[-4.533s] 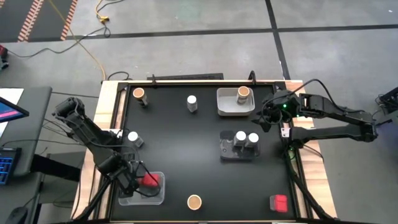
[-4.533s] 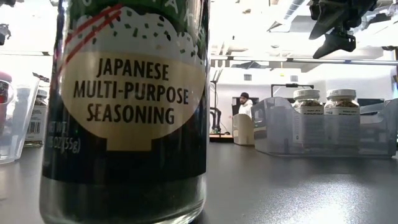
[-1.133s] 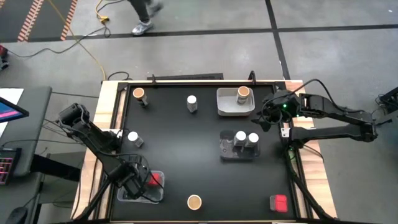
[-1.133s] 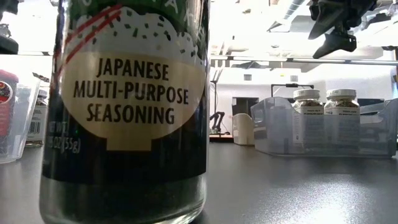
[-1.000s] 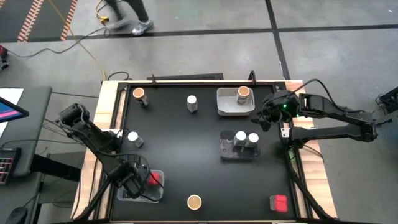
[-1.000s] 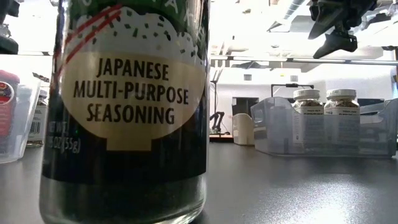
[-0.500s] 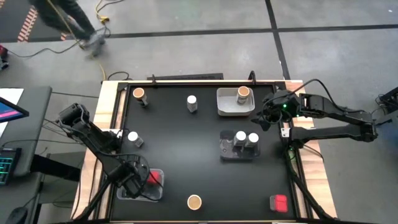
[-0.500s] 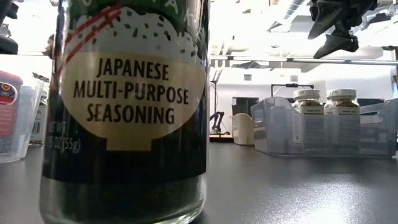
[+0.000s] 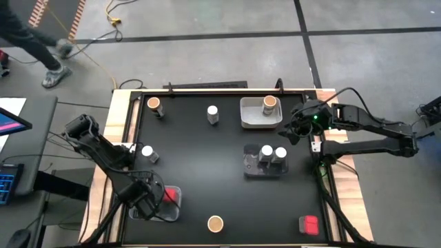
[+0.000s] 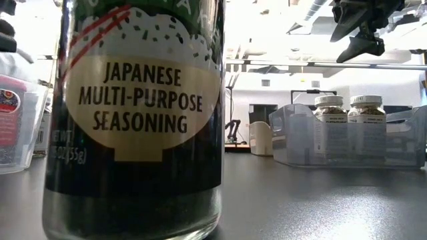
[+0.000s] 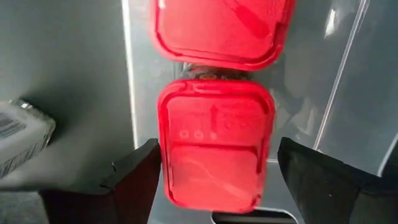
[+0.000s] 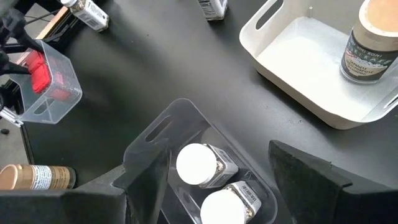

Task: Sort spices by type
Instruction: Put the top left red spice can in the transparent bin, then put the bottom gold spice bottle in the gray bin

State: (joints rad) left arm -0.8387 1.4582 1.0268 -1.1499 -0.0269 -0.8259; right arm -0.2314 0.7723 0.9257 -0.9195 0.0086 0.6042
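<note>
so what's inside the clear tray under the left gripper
Two red-lidded spice boxes sit inside the clear tray, one beside the other. The open left gripper covers part of the tray from above, so anything beneath it stays hidden.

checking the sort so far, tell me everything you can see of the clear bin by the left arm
The clear bin is a see-through plastic tray with thin walls, standing upright on the black table at its front left corner. Inside it are two red-lidded spice boxes, one beside the other. The left end effector hangs right over the nearer red box, its fingers spread to either side and clear of the lid. In the low view a red-labelled box shows through its wall.
</note>
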